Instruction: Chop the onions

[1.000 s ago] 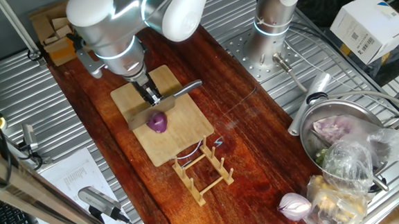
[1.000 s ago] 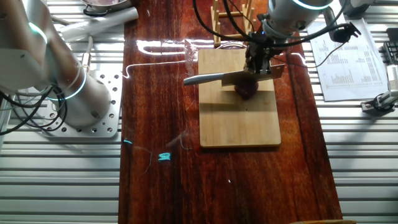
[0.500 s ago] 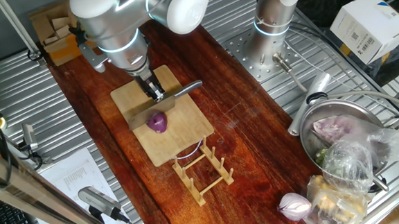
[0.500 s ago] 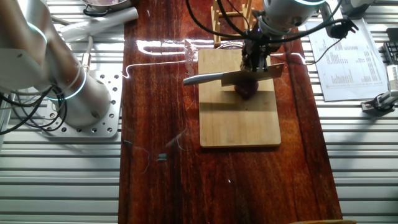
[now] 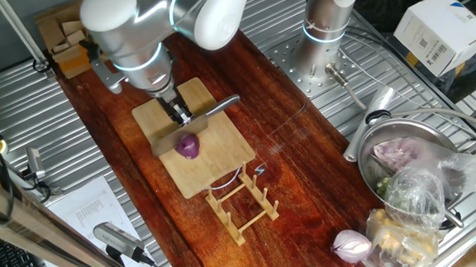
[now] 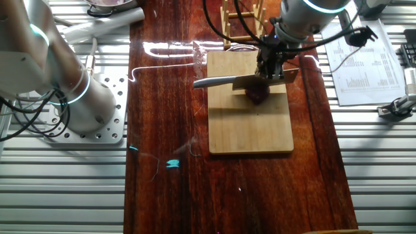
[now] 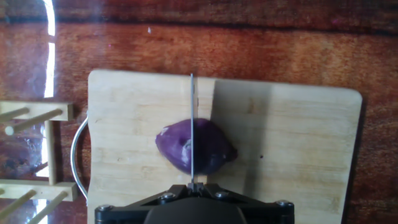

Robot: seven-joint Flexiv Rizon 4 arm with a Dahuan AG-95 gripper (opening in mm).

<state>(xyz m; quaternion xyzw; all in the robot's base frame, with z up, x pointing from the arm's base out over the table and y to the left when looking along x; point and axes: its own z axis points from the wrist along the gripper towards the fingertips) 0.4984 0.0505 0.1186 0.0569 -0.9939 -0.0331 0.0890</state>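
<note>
While the end effector (image 5: 180, 114) is closed on the knife (image 5: 201, 117), gripping it near the middle of the blade's spine, the blade sits edge-down over the onion (image 5: 188, 146), in line with its middle in the hand view. Contact between edge and onion cannot be confirmed. The onion (image 7: 194, 147) lies on the cutting board (image 7: 286, 155), which rests on the table (image 5: 281, 156) beside a wooden rack (image 5: 241, 204)
</note>
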